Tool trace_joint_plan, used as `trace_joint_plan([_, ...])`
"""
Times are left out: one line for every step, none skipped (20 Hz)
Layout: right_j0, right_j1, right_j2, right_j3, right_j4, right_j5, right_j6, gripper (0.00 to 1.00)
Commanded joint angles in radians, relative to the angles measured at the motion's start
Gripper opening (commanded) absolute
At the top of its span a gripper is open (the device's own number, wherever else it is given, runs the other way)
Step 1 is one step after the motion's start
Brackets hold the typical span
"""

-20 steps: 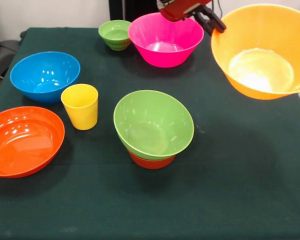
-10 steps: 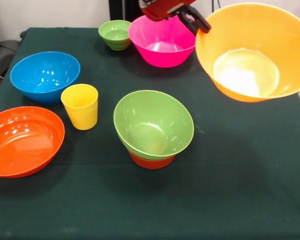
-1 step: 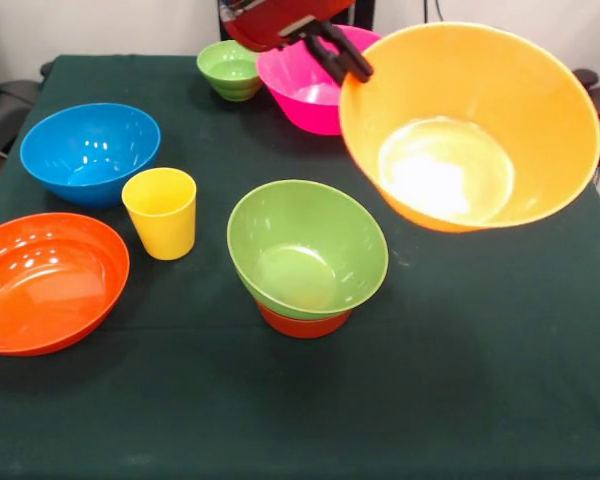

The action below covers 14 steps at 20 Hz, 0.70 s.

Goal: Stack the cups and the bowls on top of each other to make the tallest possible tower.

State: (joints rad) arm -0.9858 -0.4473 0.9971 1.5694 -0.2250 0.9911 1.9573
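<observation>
Clamping large yellow-orange bowl (image 3: 470, 125) rim | gripper (image 3: 352, 68) | bowl airborne, tilted, mouth facing camera

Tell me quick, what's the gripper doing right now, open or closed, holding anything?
Gripper: closed on the rim of the large glossy yellow-orange plastic bowl, holding it tilted in the air above the table.

Claw (image 3: 348, 62) clamped on bowl rim, raised, arm entering from above.
</observation>
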Motion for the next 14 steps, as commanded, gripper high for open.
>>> trace_joint_plan([0.052,0.049,-0.047,-0.159,-0.072,0.129,-0.283,0.0])
trace_joint_plan([0.052,0.044,-0.045,-0.166,-0.074,0.137,-0.283,0.0])
trace_joint_plan([0.051,0.038,-0.046,-0.172,-0.079,0.147,-0.284,0.0])
trace_joint_plan([0.048,0.036,-0.047,-0.183,-0.086,0.158,-0.292,0.0])
trace_joint_plan([0.045,0.037,-0.049,-0.192,-0.089,0.17,-0.297,0.0])
trace_joint_plan([0.043,0.046,-0.05,-0.211,-0.089,0.19,-0.309,0.0])
trace_joint_plan([0.041,0.05,-0.05,-0.219,-0.091,0.203,-0.317,0.0])
trace_joint_plan([0.035,0.051,-0.052,-0.243,-0.093,0.231,-0.333,0.0])
trace_joint_plan([0.031,0.047,-0.052,-0.249,-0.096,0.244,-0.339,0.0])
trace_joint_plan([0.028,0.047,-0.053,-0.265,-0.098,0.263,-0.349,0.0])
trace_joint_plan([0.023,0.047,-0.051,-0.269,-0.099,0.276,-0.354,0.0])
trace_joint_plan([0.027,0.053,-0.054,-0.297,-0.103,0.299,-0.367,0.0])
trace_joint_plan([0.025,0.055,-0.054,-0.306,-0.107,0.312,-0.375,0.0])
trace_joint_plan([0.021,0.052,-0.053,-0.311,-0.108,0.327,-0.379,0.0])
